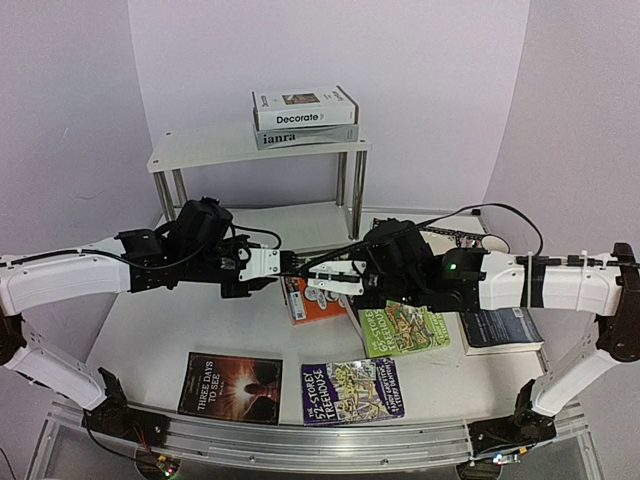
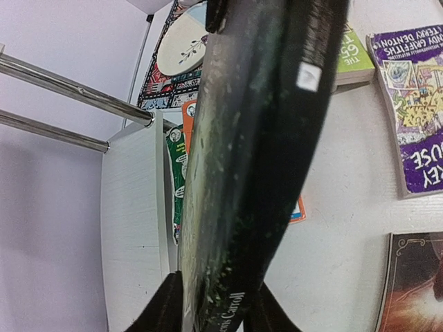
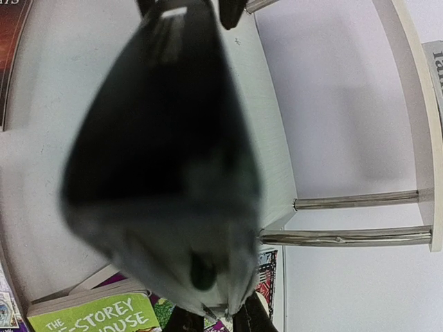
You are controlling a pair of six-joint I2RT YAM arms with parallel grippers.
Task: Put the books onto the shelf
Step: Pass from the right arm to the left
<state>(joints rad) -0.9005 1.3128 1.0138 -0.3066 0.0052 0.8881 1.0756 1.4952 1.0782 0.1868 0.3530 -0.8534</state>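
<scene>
Books lie in two places, as you can see. On the top board of the shelf (image 1: pixel 200 150), the white "Decorate" book (image 1: pixel 305 108) rests flat on the grey "ianra" book (image 1: pixel 300 137). Just in front of the shelf, above the tabletop (image 1: pixel 150 330), your two arms meet at one dark book (image 2: pixel 242 152), which stands on its edge between them. The left claw (image 2: pixel 216 311) has its fingers pressed against both faces of this book. The right claw (image 3: pixel 214 319) is clamped on it from the opposite end. Further from the shelf, flat on the tabletop, lie an orange book (image 1: pixel 305 300), a green paperback (image 1: pixel 403 330), a purple paperback (image 1: pixel 352 390), the "Three Days to See" book (image 1: pixel 230 387) and a navy book (image 1: pixel 503 328).
</scene>
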